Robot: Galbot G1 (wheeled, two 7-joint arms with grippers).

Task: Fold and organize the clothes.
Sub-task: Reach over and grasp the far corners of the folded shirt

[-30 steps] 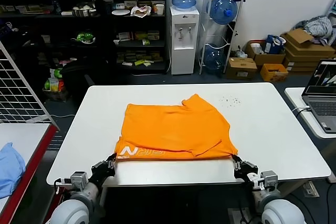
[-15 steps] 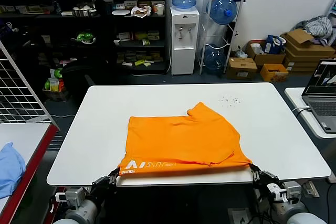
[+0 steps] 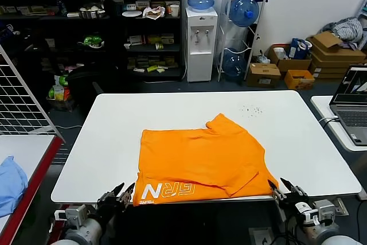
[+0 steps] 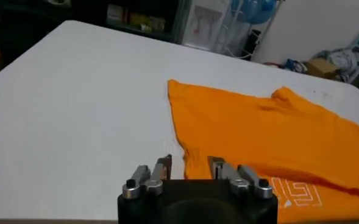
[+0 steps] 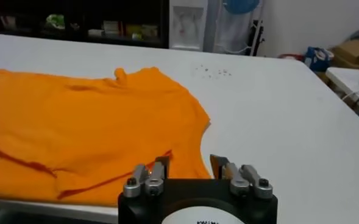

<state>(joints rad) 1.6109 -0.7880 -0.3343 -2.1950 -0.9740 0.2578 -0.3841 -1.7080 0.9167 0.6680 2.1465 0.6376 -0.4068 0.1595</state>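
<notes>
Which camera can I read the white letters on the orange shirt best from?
The head view: the white letters lie whole along the near edge of the orange shirt. The left wrist view catches only some of them, partly hidden behind the gripper. The right wrist view shows only a faint trace at the picture's left edge.

Bare white table (image 3: 114, 142) lies open left, right and behind the orange T-shirt (image 3: 200, 162). A laptop (image 3: 355, 107) stands far right.

Dark shelving (image 3: 86, 27) behind white table (image 3: 172, 113); water dispenser (image 3: 200, 41) beside.
</notes>
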